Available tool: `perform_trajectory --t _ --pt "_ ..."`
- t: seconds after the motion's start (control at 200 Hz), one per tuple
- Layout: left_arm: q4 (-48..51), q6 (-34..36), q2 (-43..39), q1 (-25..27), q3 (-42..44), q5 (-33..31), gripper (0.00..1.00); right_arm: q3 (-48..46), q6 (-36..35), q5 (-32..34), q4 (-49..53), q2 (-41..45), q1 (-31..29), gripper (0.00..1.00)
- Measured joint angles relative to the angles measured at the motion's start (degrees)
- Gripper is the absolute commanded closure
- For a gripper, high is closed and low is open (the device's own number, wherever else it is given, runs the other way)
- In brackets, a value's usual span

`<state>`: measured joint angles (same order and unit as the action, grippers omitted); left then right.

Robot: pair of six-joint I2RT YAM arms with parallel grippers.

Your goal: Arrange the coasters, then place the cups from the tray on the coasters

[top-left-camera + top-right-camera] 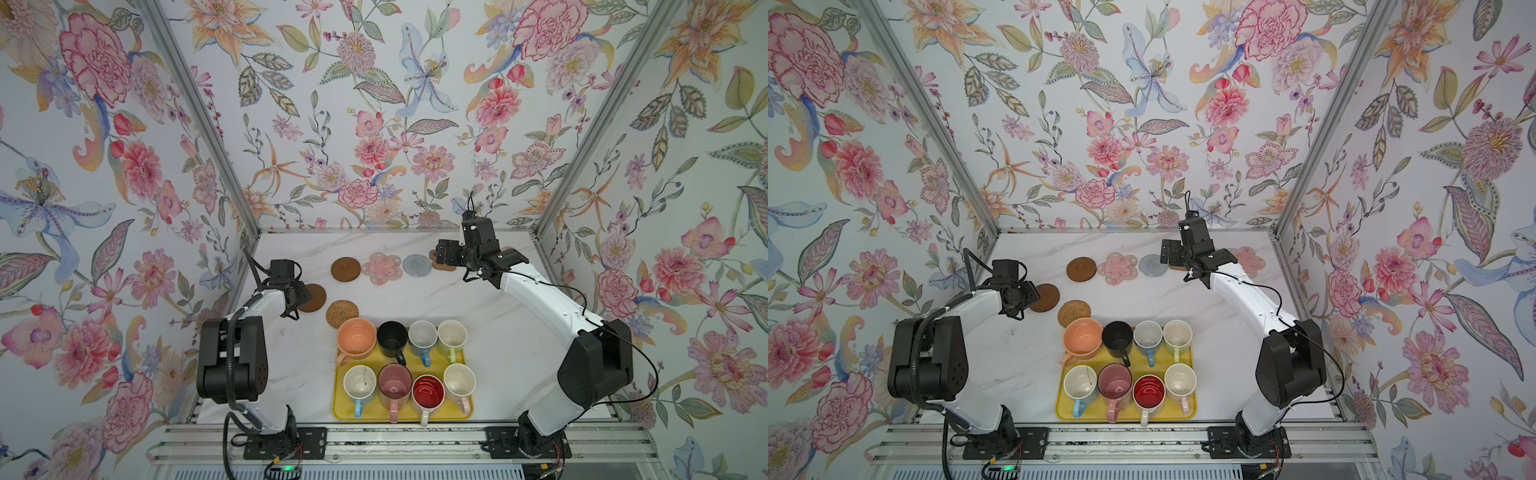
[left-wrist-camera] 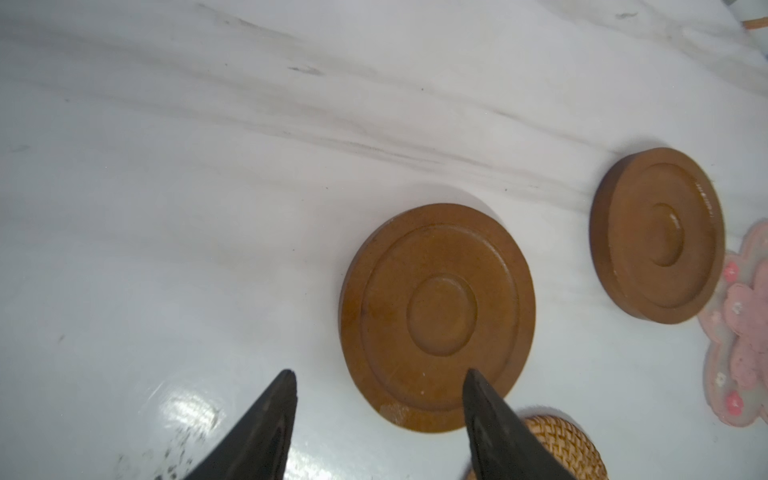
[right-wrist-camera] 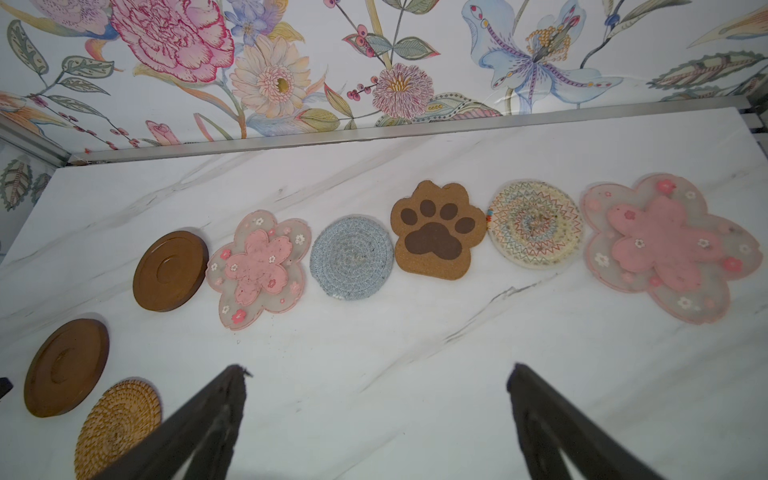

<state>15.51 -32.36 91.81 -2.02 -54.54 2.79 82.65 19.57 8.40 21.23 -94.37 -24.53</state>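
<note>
Clock directions are read on the bench [image 1: 498, 353] in the top views, with 12 o'clock at the back wall. The tray [image 1: 343, 409] lies at 6 o'clock, and all eight cups stand upright in it in two rows of four. Back row, from 9 to 3 o'clock: peach cup [image 1: 356, 336], black cup [image 1: 392, 337], blue-handled cup [image 1: 422, 337], green-handled cup [image 1: 452, 336]. Front row, the same way: second blue-handled cup [image 1: 359, 382], pink cup [image 1: 395, 380], red-inside cup [image 1: 428, 390], pink-handled cup [image 1: 459, 380]. No cup is on a coaster yet.

Six coasters lie flat, close together, in a row along the 12 o'clock side. The right wrist view shows them whole, from 9 to 3 o'clock: far disc [image 3: 170, 270], flower [image 3: 259, 266], grey round [image 3: 352, 257], paw [image 3: 436, 230], zigzag round [image 3: 534, 224], end flower [image 3: 669, 249]. The rattan round [image 1: 342, 313] lies at 11 o'clock of the tray, just beside the peach cup. The near disc [image 1: 316, 297] lies at 10 o'clock of the rattan round.

The left claw [image 2: 380, 374] hangs over the near disc, jaws partly apart and holding nothing. One fingertip [image 2: 478, 386] is over the disc's edge, the other over bare bench.

The right claw [image 3: 377, 369] hovers at about 1 o'clock by the row, jaws spread wide and empty; in both top views it covers much of the paw
</note>
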Motion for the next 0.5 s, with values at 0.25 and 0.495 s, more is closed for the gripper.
perform_trajectory --t 0.25,0.495 --pt "2.5 -0.1 -5.6 3.5 4.1 -0.2 0.35 -1.1 0.3 -0.2 -0.1 0.0 -0.1 0.01" --pt "2.8 -0.1 -4.0 5.8 5.6 -0.2 0.4 -2.4 0.4 -0.2 -0.5 1.4 -0.4 0.01"
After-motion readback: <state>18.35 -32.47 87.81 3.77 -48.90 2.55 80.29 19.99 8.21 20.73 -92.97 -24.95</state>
